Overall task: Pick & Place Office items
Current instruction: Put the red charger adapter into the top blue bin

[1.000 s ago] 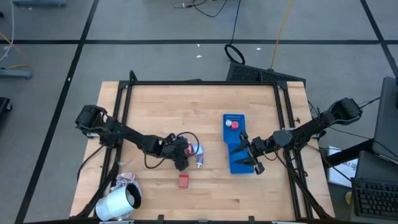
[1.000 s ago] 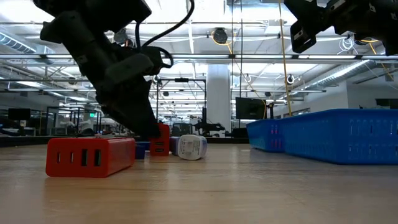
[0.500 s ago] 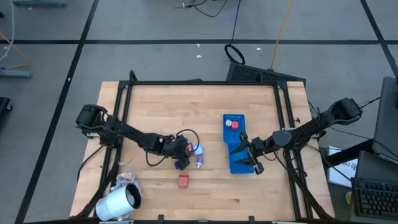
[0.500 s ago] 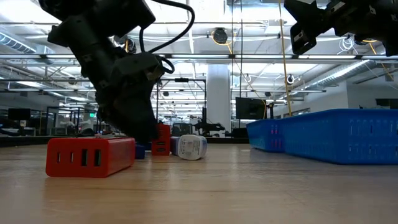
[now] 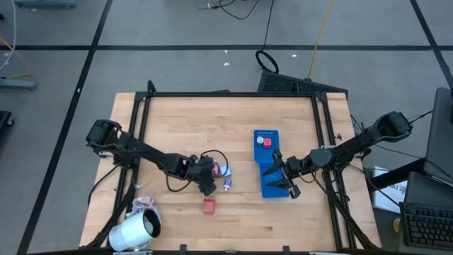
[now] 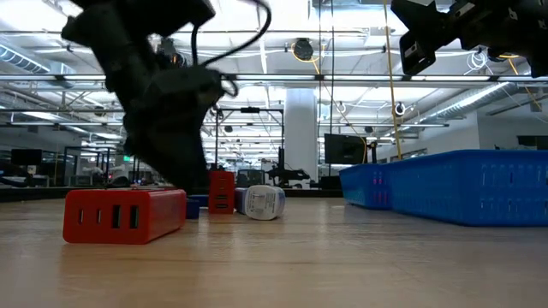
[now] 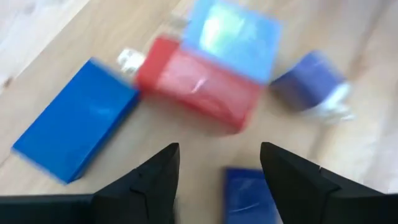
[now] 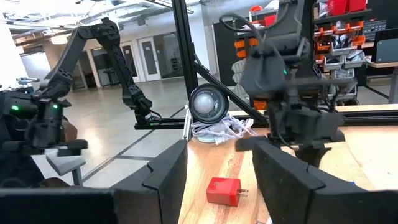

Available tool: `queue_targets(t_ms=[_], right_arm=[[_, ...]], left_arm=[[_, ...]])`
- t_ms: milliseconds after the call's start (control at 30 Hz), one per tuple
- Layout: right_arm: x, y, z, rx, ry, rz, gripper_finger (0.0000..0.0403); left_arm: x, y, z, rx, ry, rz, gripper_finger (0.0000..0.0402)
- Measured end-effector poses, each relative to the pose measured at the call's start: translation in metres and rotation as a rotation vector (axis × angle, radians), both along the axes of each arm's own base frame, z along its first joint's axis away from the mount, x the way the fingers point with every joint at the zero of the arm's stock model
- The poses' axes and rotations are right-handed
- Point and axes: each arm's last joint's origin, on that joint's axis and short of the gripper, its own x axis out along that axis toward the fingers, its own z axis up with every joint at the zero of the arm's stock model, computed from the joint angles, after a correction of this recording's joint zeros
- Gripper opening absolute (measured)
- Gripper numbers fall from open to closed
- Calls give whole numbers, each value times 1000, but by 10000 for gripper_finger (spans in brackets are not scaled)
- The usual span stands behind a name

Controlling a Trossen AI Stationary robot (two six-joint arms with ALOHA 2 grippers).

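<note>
Several small office items are clustered at the middle of the tabletop [image 5: 233, 127] in the high view, just beside the left hand [image 5: 206, 185]. From the left wrist view, that hand's fingers [image 7: 149, 177] are seen spread apart above the wood with nothing between them; beyond them lie a red block [image 7: 198, 91], a dark blue flat block [image 7: 78, 121], a light blue block [image 7: 233, 36] touching the red one, a rounded purple-blue piece [image 7: 309, 81], and another dark blue block [image 7: 249, 196] partly shown between the fingers.

In the low view, a red charger block [image 6: 124, 216] is found at the lower left of the frame, apart from the cluster, with a smaller upright red piece [image 6: 221, 192] and a white-and-blue piece [image 6: 260, 203] behind it.

A blue tray [image 5: 267, 152] is placed right of centre in the high view, with a red item [image 5: 267, 142] and a pale one just beside it in its upper compartment. The right hand [image 5: 286, 185] is held over the tray's lower end, its fingers [image 8: 163, 174] spread and empty. A white roll [image 5: 133, 231] is seen at the lower left corner.
</note>
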Motion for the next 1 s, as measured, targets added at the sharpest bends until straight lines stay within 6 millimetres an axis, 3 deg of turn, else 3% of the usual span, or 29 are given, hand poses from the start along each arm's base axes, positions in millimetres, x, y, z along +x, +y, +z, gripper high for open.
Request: queue_targets(t_ms=[167,333,1000], right_arm=[[0,0,0,-1,2,0,171],[0,0,0,-1,2,0,171],[0,0,0,0,3,0,171]], left_arm=[[16,-12,24,14,-99,-72,225],[23,-14,34,33,-172,-32,225],[26,-2,33,-46,-188,158,225]])
